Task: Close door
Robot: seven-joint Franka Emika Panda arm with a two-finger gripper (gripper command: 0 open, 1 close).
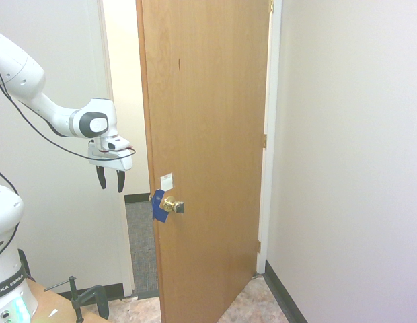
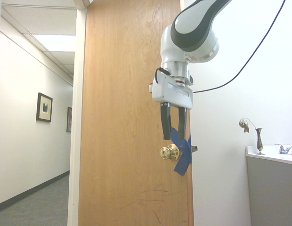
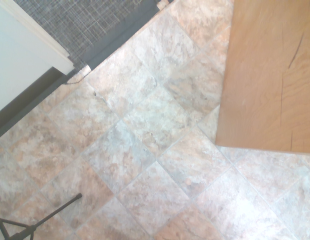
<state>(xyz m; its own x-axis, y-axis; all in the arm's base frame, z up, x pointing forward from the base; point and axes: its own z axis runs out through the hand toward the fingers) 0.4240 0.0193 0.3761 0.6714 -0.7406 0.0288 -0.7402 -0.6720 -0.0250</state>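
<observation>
Bright, soft shadows, pale floor glare

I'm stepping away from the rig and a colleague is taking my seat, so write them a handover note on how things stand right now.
Gripper: open, fingers pointing down, nothing between them; in the first exterior view it hangs to the door's hallway side, above knob height.
Door: standing open, hallway visible past it.
Knob: on the door, with blue tape beside it at the door's edge.
Done: door not closed yet.
Left: swing the door shut into its frame.
</observation>
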